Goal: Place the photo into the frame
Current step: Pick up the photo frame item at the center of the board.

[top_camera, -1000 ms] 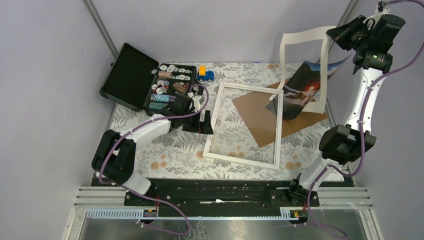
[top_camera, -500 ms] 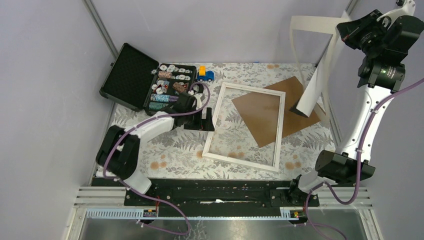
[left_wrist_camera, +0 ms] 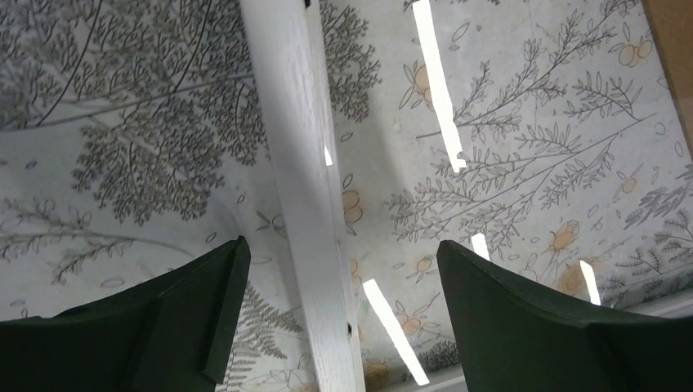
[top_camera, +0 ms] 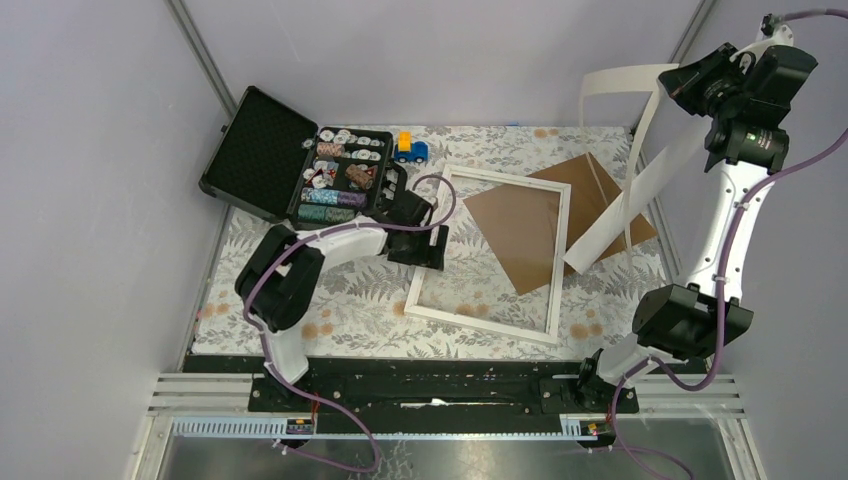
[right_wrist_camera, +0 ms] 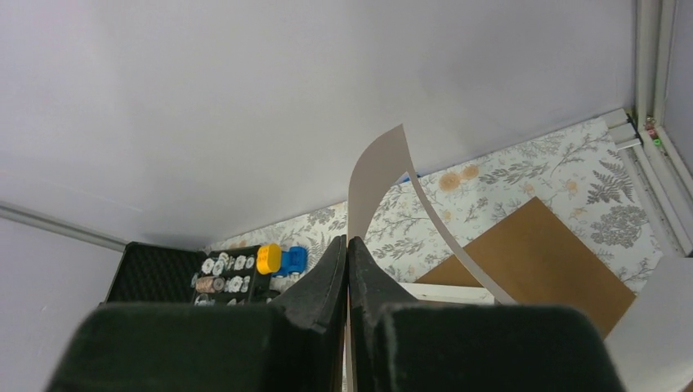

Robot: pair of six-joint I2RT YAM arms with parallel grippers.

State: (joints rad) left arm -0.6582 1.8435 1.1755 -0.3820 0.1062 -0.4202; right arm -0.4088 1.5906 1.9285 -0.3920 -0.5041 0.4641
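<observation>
The white frame [top_camera: 483,322] lies flat mid-table; its left rail [left_wrist_camera: 294,163] runs between my open left fingers. My left gripper [top_camera: 432,245] [left_wrist_camera: 342,245] straddles that rail without closing on it. My right gripper [top_camera: 690,80] [right_wrist_camera: 347,241] is high at the back right. It is shut on a bent cream mat board [top_camera: 625,78] [right_wrist_camera: 372,171]. The photo [top_camera: 625,205] hangs below the mat in the air. Only its white back shows; the printed side is hidden.
The brown backing board [top_camera: 600,185] lies partly under the frame's right side. An open black case of chips [top_camera: 300,165] and a blue-yellow toy truck [top_camera: 411,148] stand at the back left. Walls close in on both sides.
My right arm kept holding the mat and photo up above the backing board; the photo turned so that its white back shows. My left gripper moved right onto the frame's left rail.
</observation>
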